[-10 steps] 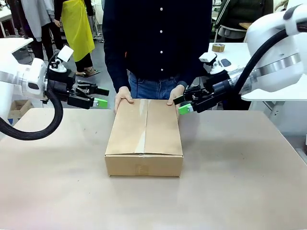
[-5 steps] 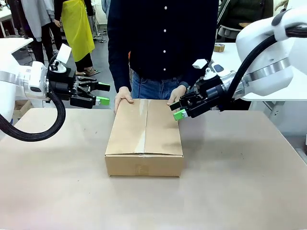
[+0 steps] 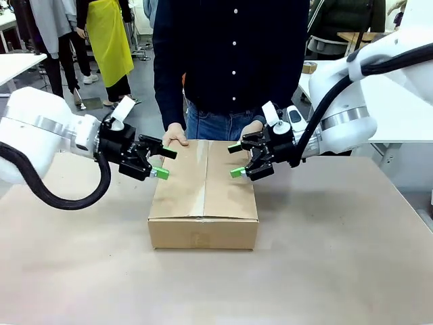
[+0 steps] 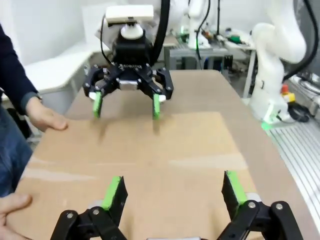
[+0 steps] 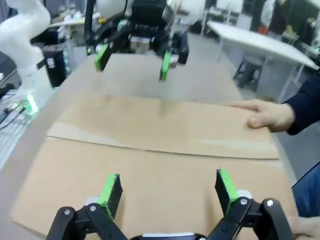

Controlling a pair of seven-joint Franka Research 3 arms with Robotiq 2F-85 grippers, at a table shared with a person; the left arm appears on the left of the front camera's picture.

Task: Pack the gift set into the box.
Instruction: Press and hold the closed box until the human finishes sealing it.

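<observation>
The box (image 3: 203,193) lies in the middle of the table with its top flaps folded flat. The gift set is hidden. A person across the table rests one hand (image 3: 174,137) and the other hand (image 3: 249,130) on the box's far edge. My left gripper (image 3: 164,164) hovers open over the box's left edge, fingers pointing inward. Opposite it, my right gripper (image 3: 236,160) hangs open over the right half of the lid. In the left wrist view my left gripper (image 4: 173,190) faces the right gripper (image 4: 125,105) across the lid (image 4: 150,150). The right wrist view mirrors this: right gripper (image 5: 167,187), left gripper (image 5: 134,60).
The brown table (image 3: 338,257) stretches bare around the box. Behind the person stand white tables, one with a tape roll (image 3: 309,68). Other people stand at the back left. A further white arm (image 4: 275,60) stands beyond the table's end.
Both arms have swung inward from beside the person to over the box's far half, facing each other. The person's hands have stayed on the far edge.
</observation>
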